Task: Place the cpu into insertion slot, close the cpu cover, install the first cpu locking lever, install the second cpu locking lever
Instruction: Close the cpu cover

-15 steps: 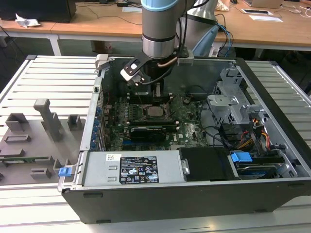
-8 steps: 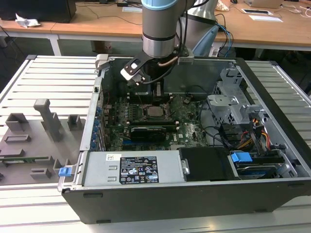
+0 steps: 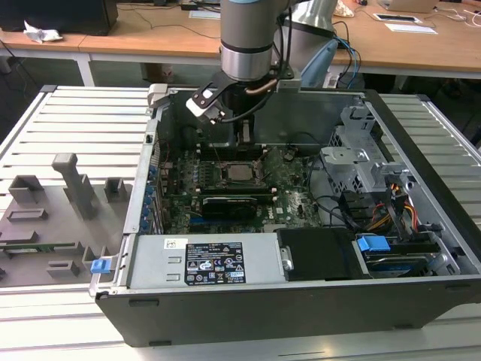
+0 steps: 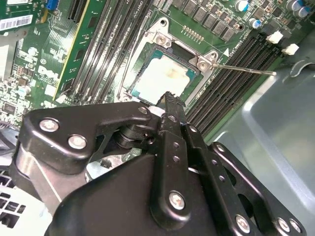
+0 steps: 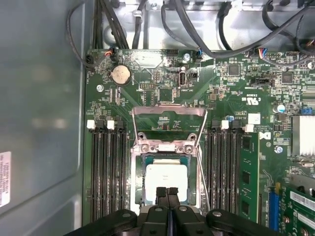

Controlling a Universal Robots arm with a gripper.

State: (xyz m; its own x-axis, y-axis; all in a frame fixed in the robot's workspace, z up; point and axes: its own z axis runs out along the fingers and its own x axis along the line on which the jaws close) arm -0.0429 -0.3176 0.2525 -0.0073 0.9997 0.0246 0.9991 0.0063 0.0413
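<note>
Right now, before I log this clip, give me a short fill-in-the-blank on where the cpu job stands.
1. The insertion slot holds the ___.
2. The cpu cover is ___, not closed.
3. The tool, poised over the slot's edge, is ___ and holds nothing.
Missing words: cpu; open; shut.

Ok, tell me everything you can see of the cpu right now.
The small square cpu with a pale silvery metal face lies flat in the black-framed insertion slot on the green motherboard. The thin dark-silver metal cpu cover is swung open away from it, leaving it uncovered. The black end effector, fingers together, hangs over one edge of it; whether it touches cannot be told.
</note>
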